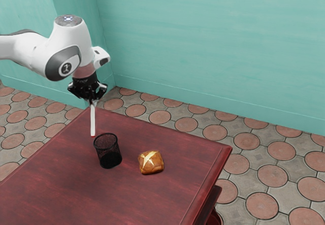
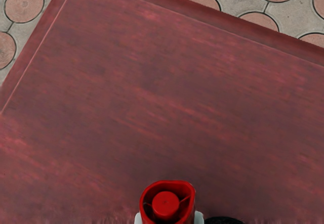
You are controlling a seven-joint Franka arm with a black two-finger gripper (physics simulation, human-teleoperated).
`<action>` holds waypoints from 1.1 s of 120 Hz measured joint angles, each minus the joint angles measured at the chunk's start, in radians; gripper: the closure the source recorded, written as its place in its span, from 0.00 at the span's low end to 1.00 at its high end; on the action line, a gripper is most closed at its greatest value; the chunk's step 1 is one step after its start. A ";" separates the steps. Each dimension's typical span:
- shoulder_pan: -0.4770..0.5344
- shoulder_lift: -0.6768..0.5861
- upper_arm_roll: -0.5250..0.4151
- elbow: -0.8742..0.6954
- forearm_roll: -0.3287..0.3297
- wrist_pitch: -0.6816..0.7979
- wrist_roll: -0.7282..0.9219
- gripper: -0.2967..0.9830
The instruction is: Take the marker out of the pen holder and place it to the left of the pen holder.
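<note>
Teal walls [image 1: 213,37], faint horizontal streaking, meeting at a corner; pale line along the base. Floor [image 1: 246,140]: round reddish pavers set in grey stone, dark rims. Tabletop [image 1: 66,171] reddish-brown, streaked grain, raised border at edge. Light soft and even.

Readable text, per my two views: none. Marking 1: a round emblem [image 1: 65,69] on the dark joint cap [image 1: 54,65] of my arm [image 1: 76,36], too small to decipher. Marking 2: small pale marks on the arm's top disc [image 1: 68,20], likewise illegible to me.
</note>
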State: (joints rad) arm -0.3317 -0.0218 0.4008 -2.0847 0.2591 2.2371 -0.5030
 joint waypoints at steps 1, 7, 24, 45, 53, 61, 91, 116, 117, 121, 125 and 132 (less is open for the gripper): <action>0.001 0.000 0.000 0.001 0.000 -0.009 -0.002 0.85; 0.006 -0.001 0.001 0.003 0.002 -0.061 -0.011 0.85; 0.044 0.010 0.001 0.002 0.004 -0.193 -0.030 0.85; 0.119 0.092 0.001 -0.005 -0.005 -0.281 -0.043 0.85; 0.150 0.129 0.000 -0.005 -0.016 -0.294 -0.046 0.85; 0.158 0.164 -0.003 -0.005 -0.034 -0.296 -0.048 0.85; 0.153 0.222 -0.006 -0.005 -0.094 -0.268 -0.044 0.85; 0.153 0.213 -0.008 -0.007 -0.130 -0.244 -0.036 0.53; 0.153 0.209 -0.008 -0.007 -0.131 -0.243 -0.035 0.52; 0.152 0.186 -0.007 -0.006 -0.135 -0.241 -0.034 0.48; 0.151 0.151 -0.006 -0.002 -0.137 -0.239 -0.033 0.44; 0.153 0.087 -0.001 0.036 -0.140 -0.240 -0.031 0.39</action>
State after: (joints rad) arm -0.1787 0.0647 0.4000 -2.0487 0.1193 1.9975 -0.5340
